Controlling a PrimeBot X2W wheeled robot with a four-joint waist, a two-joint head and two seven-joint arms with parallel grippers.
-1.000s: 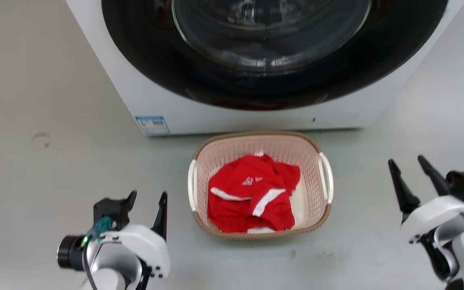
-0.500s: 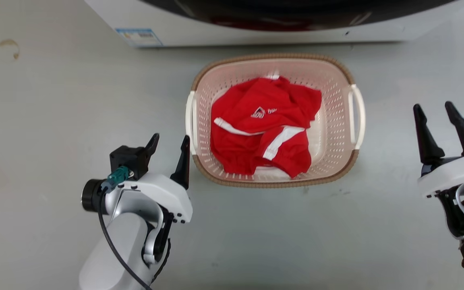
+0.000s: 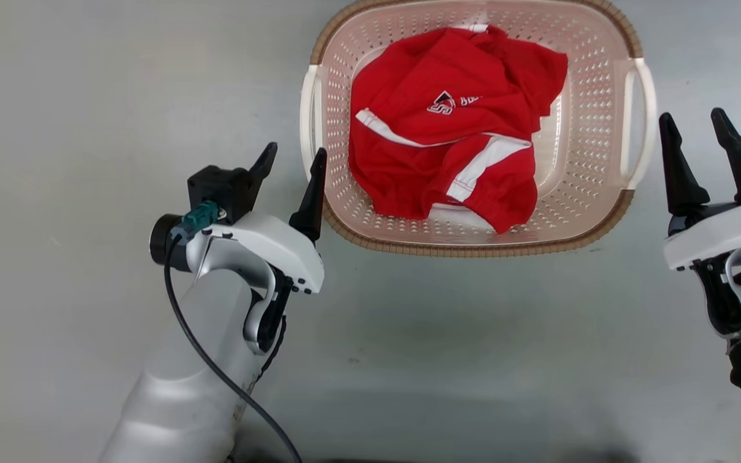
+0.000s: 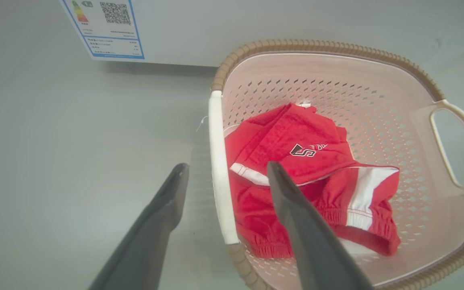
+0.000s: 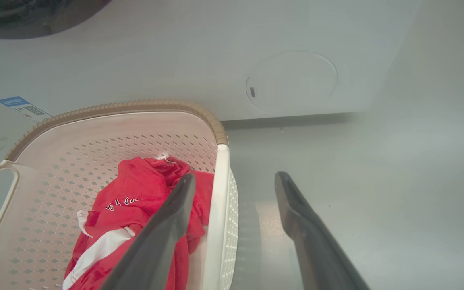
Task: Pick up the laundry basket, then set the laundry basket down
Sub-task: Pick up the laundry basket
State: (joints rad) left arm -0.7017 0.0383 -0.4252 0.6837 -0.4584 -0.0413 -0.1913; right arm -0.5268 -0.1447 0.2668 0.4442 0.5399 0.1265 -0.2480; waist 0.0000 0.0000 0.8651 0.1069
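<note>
The laundry basket (image 3: 473, 247), pale pink and perforated with a brown woven-look rim, stands on the grey floor with a red garment (image 3: 454, 116) inside. My left gripper (image 3: 296, 150) is open by the basket's near left corner. In the left wrist view, my left gripper (image 4: 227, 164) has one finger on each side of the white left handle (image 4: 217, 201), apart from it. My right gripper (image 3: 691, 114) is open just right of the white right handle (image 3: 642, 122). In the right wrist view, my right gripper (image 5: 235, 175) straddles that handle (image 5: 216, 225) without closing.
The white washing machine (image 4: 175, 36) stands right behind the basket, its energy label (image 4: 107, 28) low on the front panel. Its front with a round cover (image 5: 292, 80) is also in the right wrist view. Bare grey floor (image 3: 473, 360) lies around.
The head camera has tilted down, so the washing machine has left the picture and the basket sits higher. Both open grippers have come closer to the basket's side handles.
</note>
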